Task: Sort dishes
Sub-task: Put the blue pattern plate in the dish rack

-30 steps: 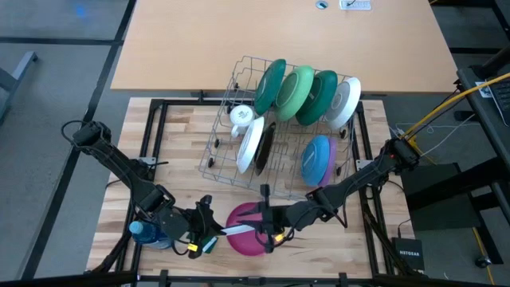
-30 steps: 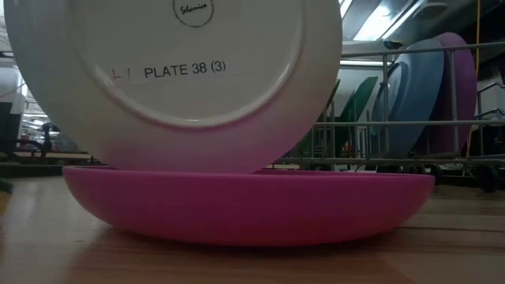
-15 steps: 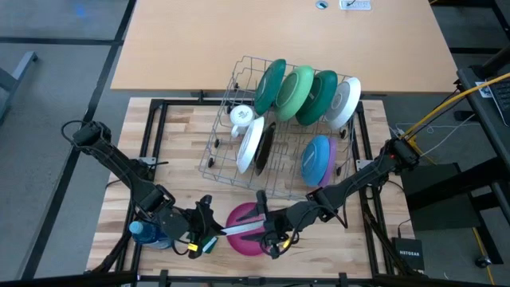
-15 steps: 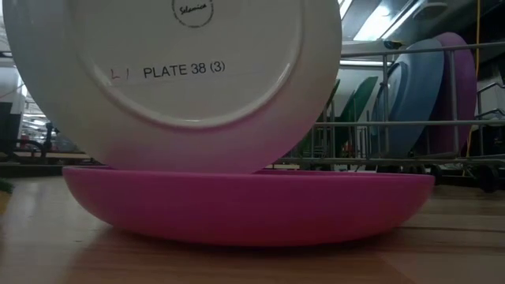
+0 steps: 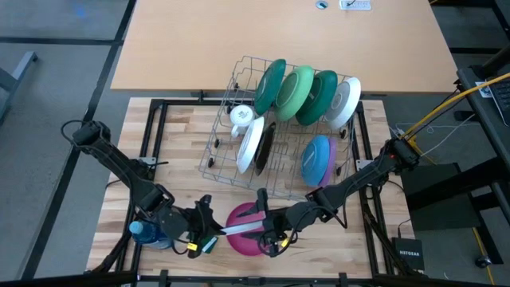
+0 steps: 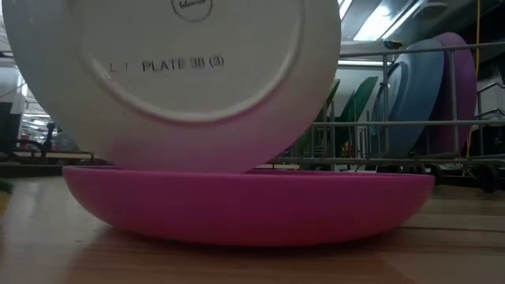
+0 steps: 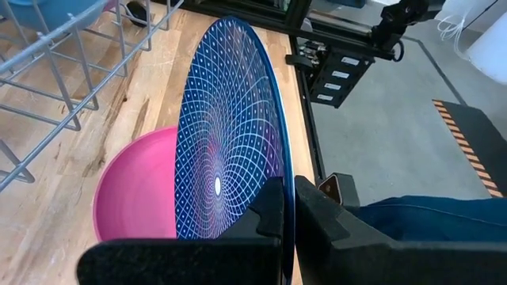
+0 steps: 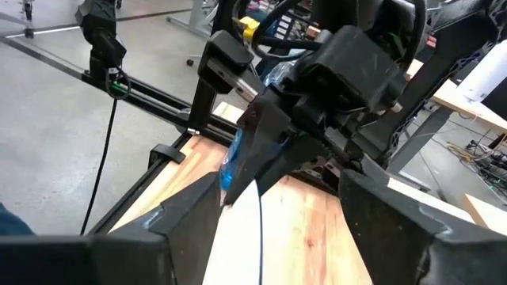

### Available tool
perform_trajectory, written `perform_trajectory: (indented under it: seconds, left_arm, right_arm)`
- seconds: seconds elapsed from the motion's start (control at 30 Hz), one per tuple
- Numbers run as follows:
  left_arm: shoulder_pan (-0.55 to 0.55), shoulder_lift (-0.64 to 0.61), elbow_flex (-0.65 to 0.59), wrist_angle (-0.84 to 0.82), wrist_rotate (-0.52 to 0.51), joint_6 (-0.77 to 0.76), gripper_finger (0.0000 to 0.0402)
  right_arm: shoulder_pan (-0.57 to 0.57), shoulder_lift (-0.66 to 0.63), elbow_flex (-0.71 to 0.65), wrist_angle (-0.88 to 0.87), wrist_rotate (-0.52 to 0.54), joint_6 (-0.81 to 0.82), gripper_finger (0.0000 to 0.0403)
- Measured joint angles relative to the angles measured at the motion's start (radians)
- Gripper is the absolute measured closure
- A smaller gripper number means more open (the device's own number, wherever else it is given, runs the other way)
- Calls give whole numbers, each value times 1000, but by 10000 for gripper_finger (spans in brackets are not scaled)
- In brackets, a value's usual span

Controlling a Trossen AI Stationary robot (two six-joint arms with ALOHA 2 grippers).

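Near edge of the wooden surface (image 5: 171, 151): left pincer (image 5: 209, 232) clamped on rim of patterned plate (image 7: 230, 142), held on edge over the pink plate (image 6: 245, 201), which lies flat. Its white underside faces the low cam. Right pincer (image 5: 267, 231) just beside plate's other edge, fingers apart, not gripping. Farther back, wire rack (image 5: 231, 88) w/ green, white, blue & purple plates standing upright.

a white plate (image 6: 170, 79) stands on edge, its underside lettered "plate 38 (3)", with its lower rim inside a shallow pink dish (image 6: 245, 207) on the wooden table (image 6: 442, 252). behind, to the right, a wire rack (image 6: 410, 110) holds blue (image 6: 418, 95), purple (image 6: 465, 87) and green (image 6: 355, 102) plates upright.
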Motion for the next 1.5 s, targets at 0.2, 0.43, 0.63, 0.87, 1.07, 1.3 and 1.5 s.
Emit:
perform_trajectory:
  seconds: [0.2, 0.43, 0.63, 0.87, 1.07, 1.3, 1.5]
  left_arm:
    - [-6, -50, 0, -1, 1, 3, 401]
    - [-19, -100, 0, -8, 10, 85, 401]
    - [-23, -128, 0, -17, 12, 153, 401]
    - [-23, -144, 0, -40, 23, 234, 401]
    - [-23, -144, 0, -38, 60, 309, 401]
    - [-23, -144, 0, -28, 67, 396, 401]
    - [-23, -144, 0, -5, 73, 427, 401]
  right_arm:
    - [0, 0, 0, 33, 0, 14, 142]
    - [0, 0, 0, 28, 40, 124, 142]
    - [0, 0, 0, 27, 63, 149, 142]
    - [-6, 0, 0, -12, -21, 415, 142]
    - [-14, 0, 0, -122, -175, 537, 142]
    - [-14, 0, 0, -131, -188, 574, 157]
    - [-15, 0, 0, -130, -192, 581, 230]
